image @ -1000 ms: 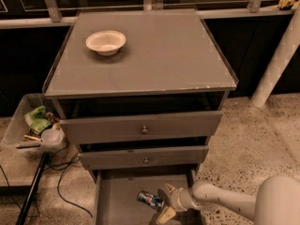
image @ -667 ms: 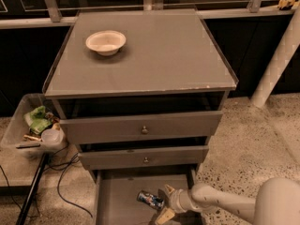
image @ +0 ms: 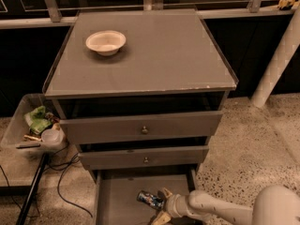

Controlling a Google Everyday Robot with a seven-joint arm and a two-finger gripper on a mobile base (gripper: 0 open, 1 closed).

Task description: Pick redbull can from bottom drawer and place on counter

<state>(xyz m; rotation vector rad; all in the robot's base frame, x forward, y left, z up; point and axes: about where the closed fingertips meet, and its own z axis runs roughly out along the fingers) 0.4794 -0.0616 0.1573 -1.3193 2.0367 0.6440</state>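
Observation:
The redbull can (image: 150,199), blue and silver, lies on its side on the grey floor of the open bottom drawer (image: 117,196). My gripper (image: 161,205) reaches into the drawer from the lower right, its open tan fingers (image: 160,217) just right of the can, one above and one below its end. The counter (image: 154,55) is the flat grey cabinet top above, with a chipped front edge.
A white bowl (image: 106,42) sits on the counter's back left. Two knobbed upper drawers (image: 143,128) stick out slightly above the bottom one. A clear bin (image: 28,130) with trash stands at the left, with cables on the floor. A white pillar (image: 276,60) stands at the right.
The can, drawer and my gripper stay almost where they were; the arm has shifted only slightly.

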